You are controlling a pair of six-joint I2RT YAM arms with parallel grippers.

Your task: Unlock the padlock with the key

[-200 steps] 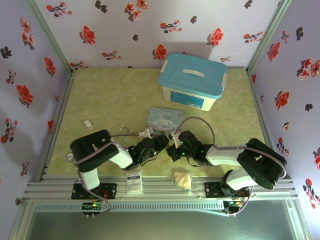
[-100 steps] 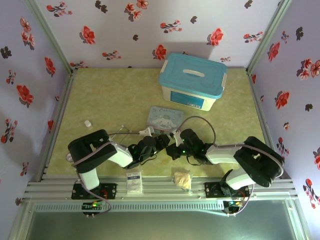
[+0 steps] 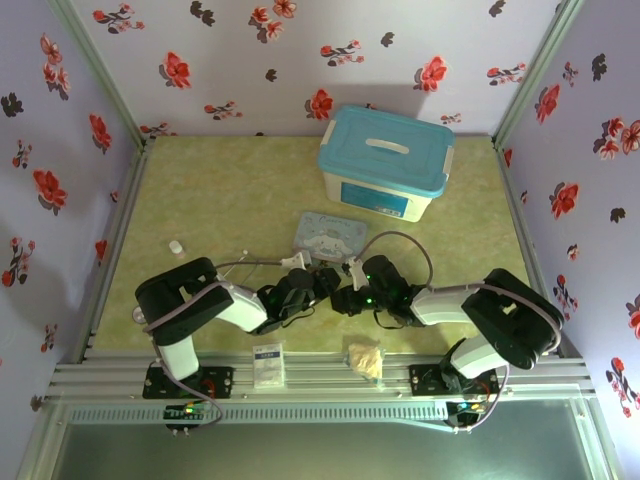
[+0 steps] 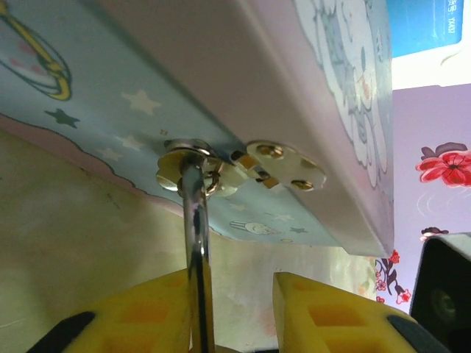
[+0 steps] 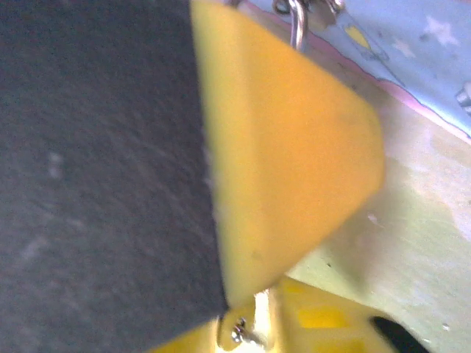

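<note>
top view: left gripper point(image 3: 322, 283) and right gripper point(image 3: 345, 297) meet tip to tip in the lower middle of the frame, on the green table point(image 3: 230, 190), just below the blue cartoon tin point(image 3: 335, 235). blue-lidded box point(image 3: 385, 160) sits above the tin, apart from it. tan wrapper point(image 3: 365, 358) and white packet point(image 3: 268, 365) lie near the bottom edge. left wrist view: padlock point(image 4: 197, 235) hangs by its thin silver shackle from the tin's hasp point(image 4: 283, 165). the shackle drops straight down along the inner edge of the left-hand yellow pad point(image 4: 143, 316). the padlock body is below the frame. the jaws show a gap between the pads; cannot tell if they clamp the body. right wrist view: blurred yellow pad point(image 5: 287, 147) fills the centre, shackle at the top edge, tin side at upper right. right jaws: cannot tell whether parted or closed. key not made out.
</note>
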